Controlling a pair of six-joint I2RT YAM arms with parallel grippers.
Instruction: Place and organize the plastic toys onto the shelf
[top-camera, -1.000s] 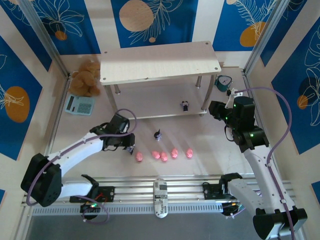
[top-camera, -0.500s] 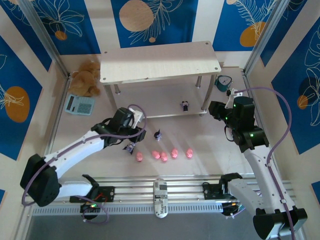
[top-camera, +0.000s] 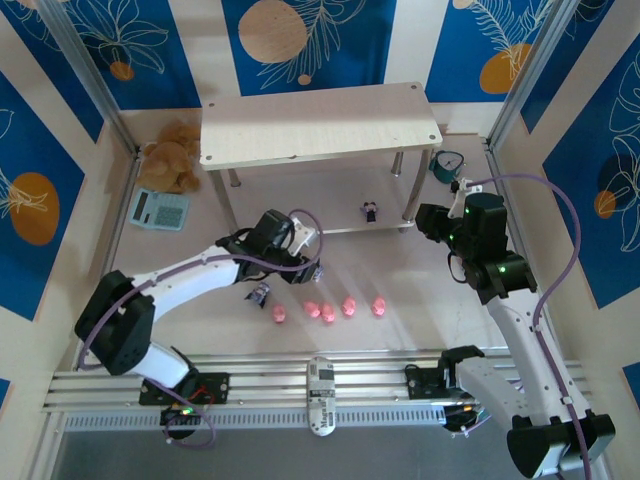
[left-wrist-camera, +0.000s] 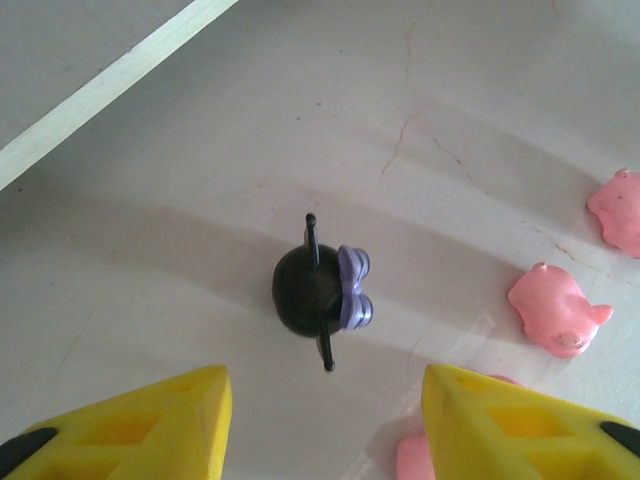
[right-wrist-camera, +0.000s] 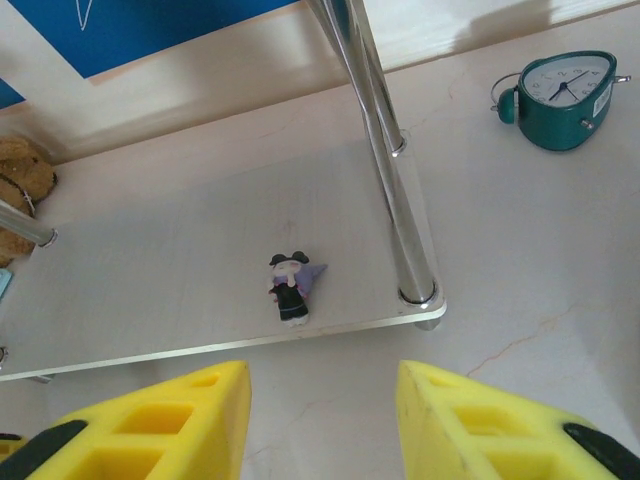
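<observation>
Since one dark figurine (top-camera: 370, 211) already stands on the lower board of the shelf (top-camera: 320, 125), we judge the task barely begun, with the pick of a second toy as the step in hand; from the top camera we see the left hand (top-camera: 312, 262) reached out over the desk (top-camera: 400, 270) just in front of the shelf; a row of pink pigs (top-camera: 328, 313) lies nearer the arm bases, and another dark toy (top-camera: 258, 293) sits just left of that row; the right hand (top-camera: 435, 222) hangs by the shelf's right front leg, near the teal clock (top-camera: 447, 163); the brown bear (top-camera: 172, 157) sits off to the shelf's left.

From the left wrist we look down between two yellow fingers (left-wrist-camera: 150, 425) standing well apart; that hand is open and holds nothing; a black figurine with a purple bow (left-wrist-camera: 318, 292) sits on the desk ahead of the gap, roughly centred, touching neither finger; two pigs lie to its right, and a third peeks out beside the right finger.

From the right wrist the fingers (right-wrist-camera: 150, 420) are likewise spread and empty; they face the lower board, where the dark figurine stands near the front edge, just left of the metal leg (right-wrist-camera: 385, 160).

Next, we think, the left hand must come down around the bowed figurine and close gently; the toy is small and may tip, and the nearest pig could get caught under the right finger; then it goes up beside the first on the lower board.
</observation>
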